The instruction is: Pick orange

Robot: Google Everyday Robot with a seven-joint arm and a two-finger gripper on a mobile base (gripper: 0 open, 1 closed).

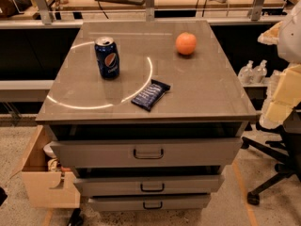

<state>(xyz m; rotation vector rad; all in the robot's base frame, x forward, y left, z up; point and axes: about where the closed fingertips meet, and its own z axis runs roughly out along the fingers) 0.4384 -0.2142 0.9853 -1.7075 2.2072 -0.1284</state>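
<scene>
The orange (186,43) is a small round fruit on the grey cabinet top (202,93), at the back right. It stands free, with nothing touching it. My gripper (281,98) shows as a pale cream shape at the right edge of the camera view. It is off the cabinet's right side, level with the front half of the top, well to the right of the orange and nearer than it. It holds nothing that I can see.
A blue soda can (107,57) stands upright at the back left. A dark snack bar (150,94) lies near the front middle. Drawers (148,153) are below. A cardboard box (44,175) is on the floor at the left, an office chair base (275,166) at the right.
</scene>
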